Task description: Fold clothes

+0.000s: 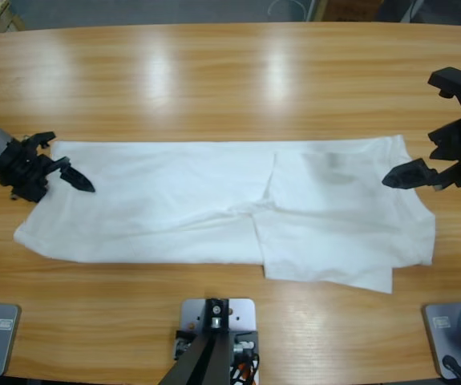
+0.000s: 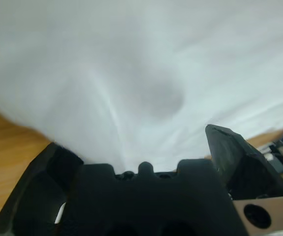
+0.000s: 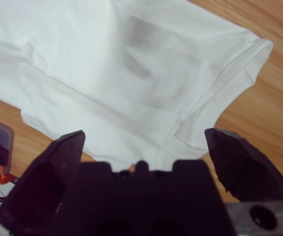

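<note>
On the wooden table [image 1: 214, 72], the white T-shirt [image 1: 214, 200] lies flat as a long band running from side to side across the middle of the tabletop, its lower hem line well back from the front edge. One end of the band, the one towards the right gripper, is folded over on itself into a squarer panel whose lower corner reaches closest to the front edge; a faint dark mark shows through the cloth near that panel's far side. The opposite end tapers to a corner that slopes down towards the front. The left gripper [image 1: 58, 172] sits at that tapered end, over the shirt's far corner, and its jaws stand apart with the white fabric spread right in front of them in the left wrist view, nothing pinched between them. The right gripper [image 1: 422, 172] hangs at the folded end, at the shirt's side edge, its jaws also spread wide and empty; the right wrist view shows a hemmed edge of the shirt and bare wood between its two black tips. Beyond the shirt, the far half of the table is bare, glossy wood up to its far edge.
</note>
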Controlling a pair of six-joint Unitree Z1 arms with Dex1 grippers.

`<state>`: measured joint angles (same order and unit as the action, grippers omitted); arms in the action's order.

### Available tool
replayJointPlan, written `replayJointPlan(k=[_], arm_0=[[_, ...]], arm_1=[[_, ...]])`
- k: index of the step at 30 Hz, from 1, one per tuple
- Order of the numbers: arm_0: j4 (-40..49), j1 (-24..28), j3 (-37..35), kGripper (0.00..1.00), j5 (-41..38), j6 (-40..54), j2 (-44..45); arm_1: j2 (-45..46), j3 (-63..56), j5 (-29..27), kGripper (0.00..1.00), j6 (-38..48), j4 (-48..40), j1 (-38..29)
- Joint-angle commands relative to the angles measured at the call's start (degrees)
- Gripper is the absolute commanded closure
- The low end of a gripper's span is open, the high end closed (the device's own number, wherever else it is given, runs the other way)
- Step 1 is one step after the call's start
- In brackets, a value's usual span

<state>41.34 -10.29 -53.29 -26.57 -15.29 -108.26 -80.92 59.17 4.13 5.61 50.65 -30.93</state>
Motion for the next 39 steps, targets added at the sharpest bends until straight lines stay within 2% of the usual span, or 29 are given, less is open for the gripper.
replayJointPlan(k=[1,6,9,16,25,28,35,39], arm_0=[[-7.36,0.0,2.92,0.269,-5.71,3.46,-6.36],[-7.49,3.1,4.84,0.835,-6.97,5.7,-4.9],[-7.5,3.73,5.56,1.0,-5.64,5.82,-3.34],[-7.05,4.1,6.05,1.0,-1.77,5.89,3.57],[-3.55,5.19,4.31,1.0,-1.14,5.87,5.63],[5.33,4.71,-2.49,1.0,4.98,5.24,8.4],[36.79,6.86,-31.79,1.0,20.57,9.81,5.13],[43.86,12.83,-37.61,1.0,24.48,13.08,6.15]], arm_1=[[-1.33,-0.69,-0.52,0.0,0.72,-0.64,-0.54],[-1.8,-0.62,-0.4,0.0,0.79,-0.92,-0.54],[-2.17,-0.53,-0.28,0.0,0.81,-0.96,-0.54],[-4.05,-0.06,0.09,0.0,0.81,-0.61,-0.54],[-5.47,0.52,0.22,0.0,0.72,-0.31,-0.54],[-5.14,0.09,0.43,0.0,0.81,-1.04,-0.54],[-3.72,-0.37,0.23,0.0,0.83,-1.84,-0.54],[-3.4,-0.32,0.02,0.0,1.16,-2.52,-0.54]])
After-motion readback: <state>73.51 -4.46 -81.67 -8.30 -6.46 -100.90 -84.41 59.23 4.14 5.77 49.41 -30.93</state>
